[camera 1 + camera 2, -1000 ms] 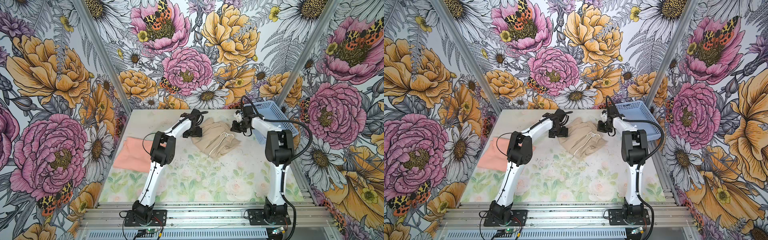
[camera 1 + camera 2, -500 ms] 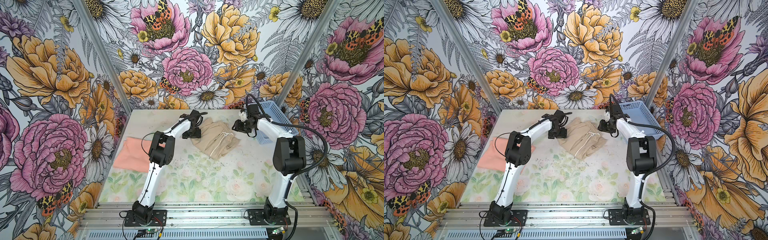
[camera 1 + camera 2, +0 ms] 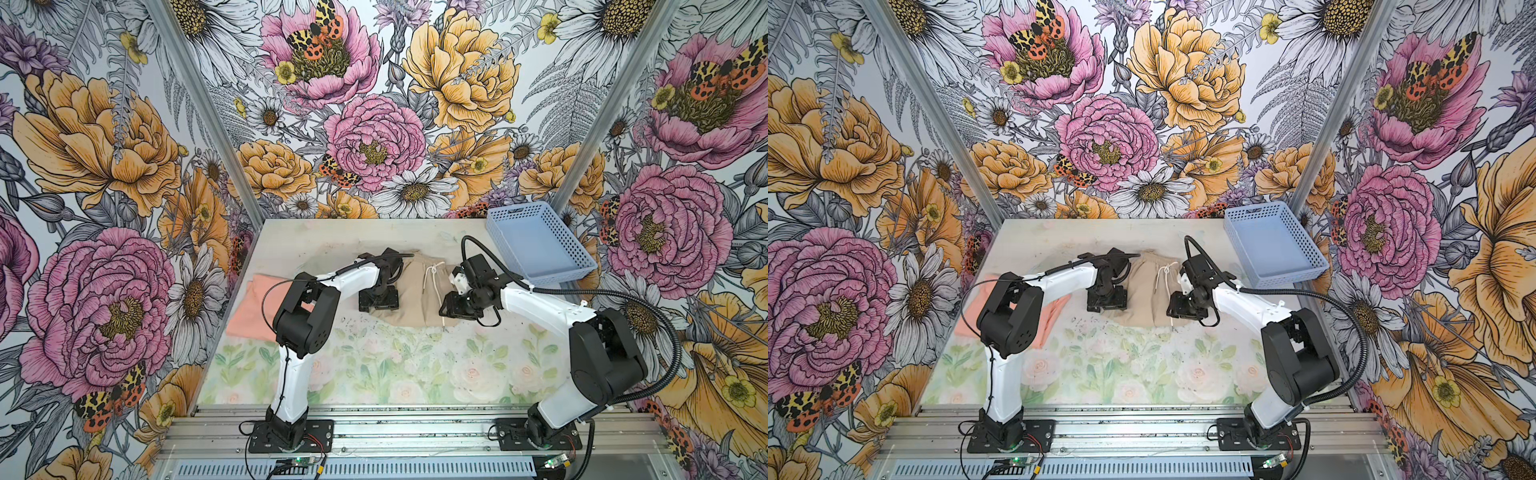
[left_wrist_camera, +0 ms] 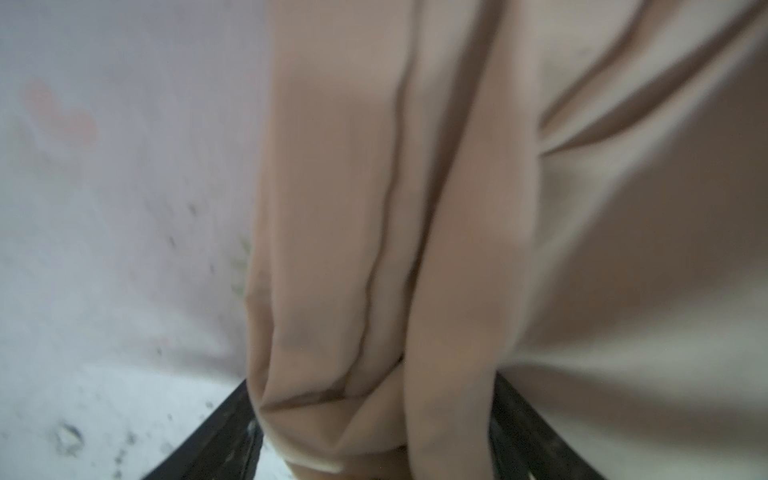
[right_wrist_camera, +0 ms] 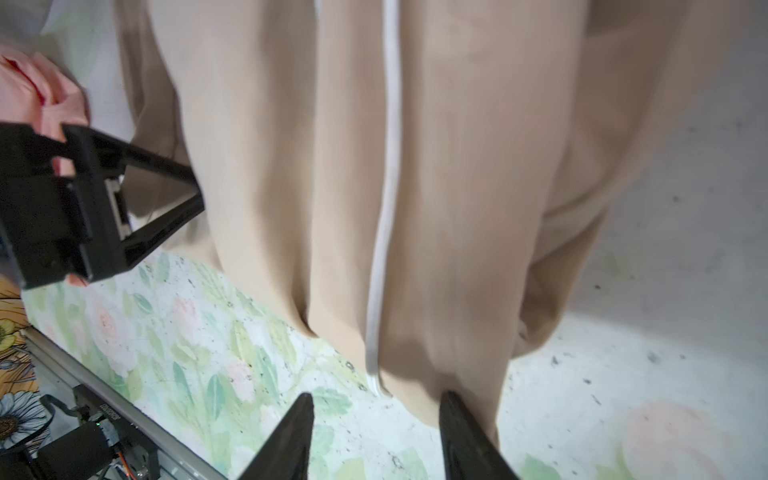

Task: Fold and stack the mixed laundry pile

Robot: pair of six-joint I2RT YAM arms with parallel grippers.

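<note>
Right hand [image 3: 455,305] low over the near right part of the beige-tan garment [image 3: 417,293], angled toward the middle of the surface [image 3: 374,365] — spread to a moderate gap, nothing pinched. Seen from the right wrist view, same right hand [image 5: 376,399] with two dark fingertips [image 5: 451,411] apart, floral print and the garment's near hem showing between them, one tip touching or just over the cloth edge, hard to say which. White drawstring [image 5: 386,187] running down the cloth toward that gap, its end just short of the tips. Left hand [image 3: 378,300] down at the garment's left edge, spread wide. In the left wrist view, a loose bunch of beige folds [image 4: 415,249] between the two black fingers [image 4: 224,432], slack rather than squeezed — no clear grip. Garment [image 3: 1144,286] spread toward the far middle of the surface in both top views, waistband away from the robot's base, drawstring bow [image 3: 432,270] near that far edge. Peach-pink T-shirt [image 3: 249,307] well apart at the left edge of the surface, partly hidden behind the left arm [image 3: 307,311], touched by neither hand. Light blue basket [image 3: 575,249] at the far right corner, beyond the right arm [image 3: 540,307].
</note>
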